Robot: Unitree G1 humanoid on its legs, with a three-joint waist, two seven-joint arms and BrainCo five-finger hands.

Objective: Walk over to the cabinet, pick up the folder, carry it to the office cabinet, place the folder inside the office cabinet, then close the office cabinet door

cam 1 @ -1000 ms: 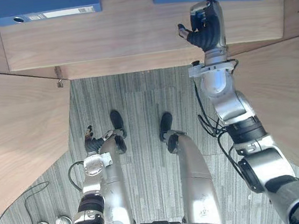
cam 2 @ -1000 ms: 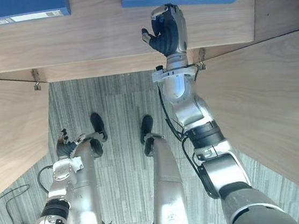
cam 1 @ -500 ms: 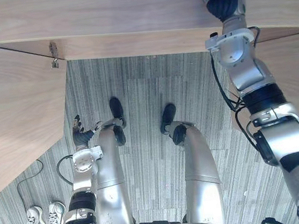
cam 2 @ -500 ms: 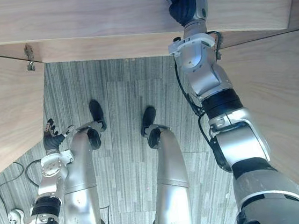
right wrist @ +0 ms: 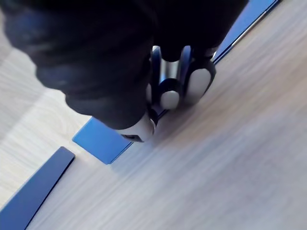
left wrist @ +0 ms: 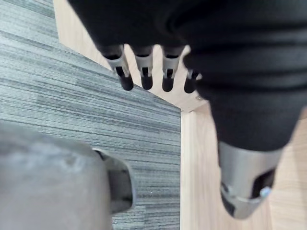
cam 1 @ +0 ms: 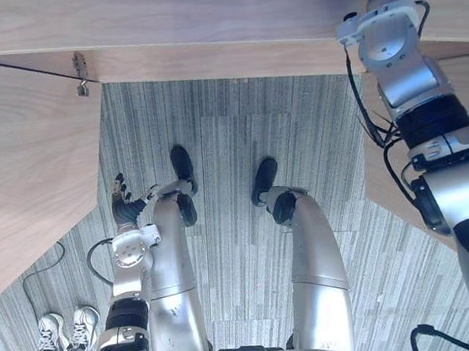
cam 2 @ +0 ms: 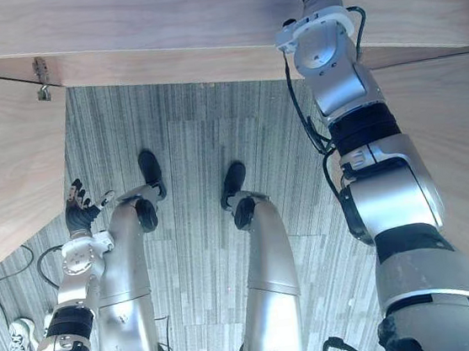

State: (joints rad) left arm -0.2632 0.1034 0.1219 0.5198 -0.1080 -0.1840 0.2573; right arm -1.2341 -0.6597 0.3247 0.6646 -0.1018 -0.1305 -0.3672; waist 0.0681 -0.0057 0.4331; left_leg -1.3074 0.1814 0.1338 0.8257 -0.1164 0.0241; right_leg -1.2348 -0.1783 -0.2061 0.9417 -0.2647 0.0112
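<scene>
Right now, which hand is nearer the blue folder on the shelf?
Right. The right hand is up at the blue folder on the wooden shelf; the left hand hangs low over the grey carpet, far from it.

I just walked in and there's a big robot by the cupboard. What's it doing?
The robot stands at an open wooden cabinet. Its right hand is inside, right up against a blue folder lying on the shelf. I can't tell whether it has hold of the folder. Its left hand hangs open by its side, holding nothing.
</scene>
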